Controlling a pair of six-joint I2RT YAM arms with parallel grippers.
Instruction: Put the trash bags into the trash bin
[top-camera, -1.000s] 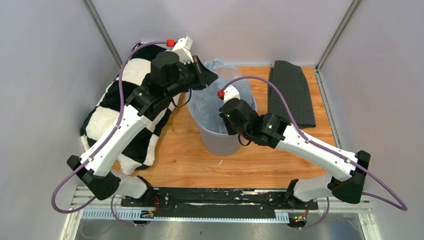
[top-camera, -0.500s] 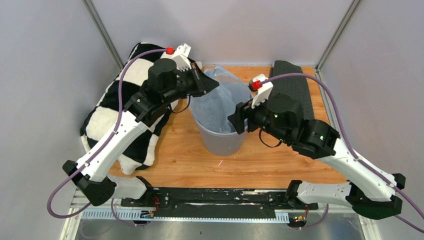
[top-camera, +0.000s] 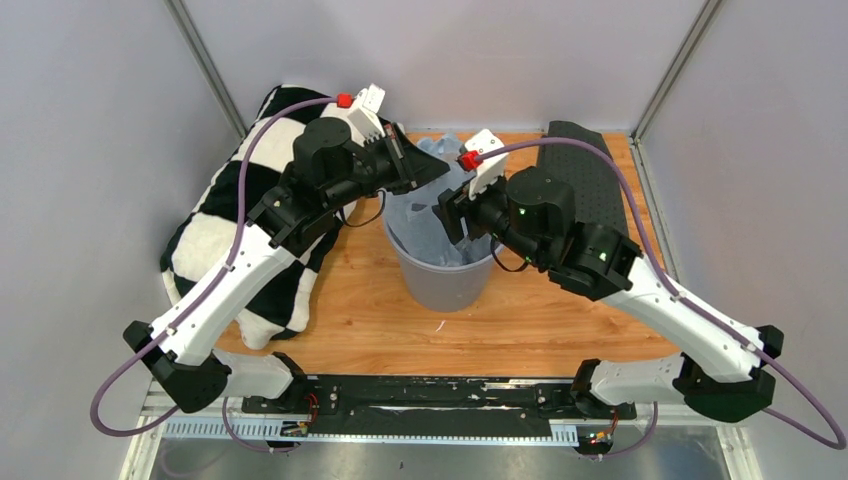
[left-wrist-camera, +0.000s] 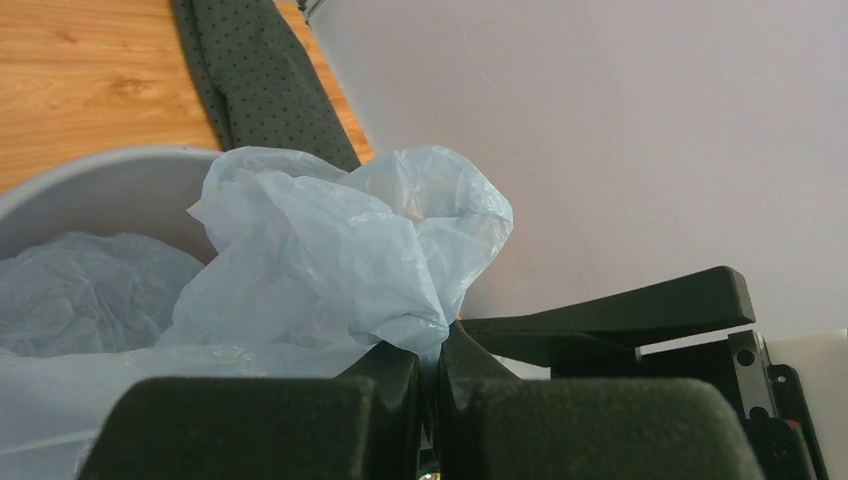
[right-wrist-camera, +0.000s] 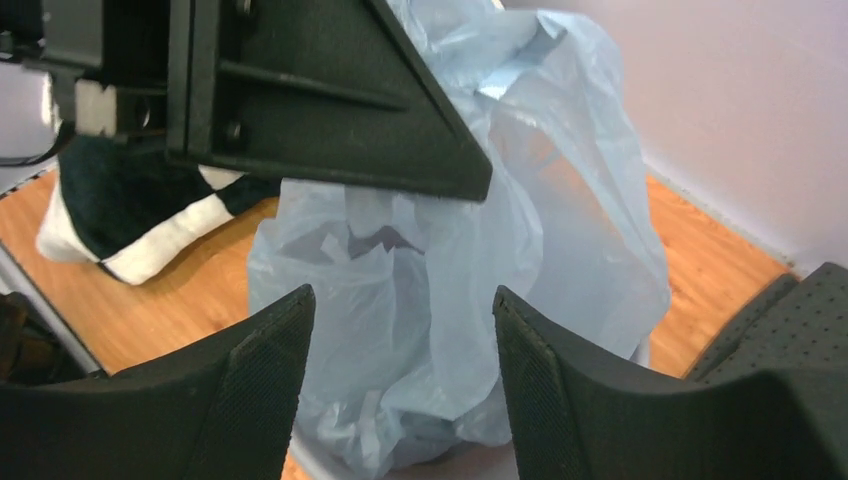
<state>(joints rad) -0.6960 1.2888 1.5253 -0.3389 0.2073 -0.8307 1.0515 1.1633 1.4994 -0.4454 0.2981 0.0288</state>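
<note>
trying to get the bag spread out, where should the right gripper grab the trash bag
Probably best: pinch the loose upright fold of the trash bag above the trash bin rim, away from the bunch the left gripper clamps. Come from the right, where the open right gripper faces it; the film there is free and thin.

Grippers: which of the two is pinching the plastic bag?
The left gripper, shut on the bag; the right gripper is closing, holding nothing.

The left gripper (left-wrist-camera: 430, 352) is being held pinched shut on the bag (left-wrist-camera: 340, 250), the right gripper (right-wrist-camera: 400, 297) closing, both arms being angled inward.
</note>
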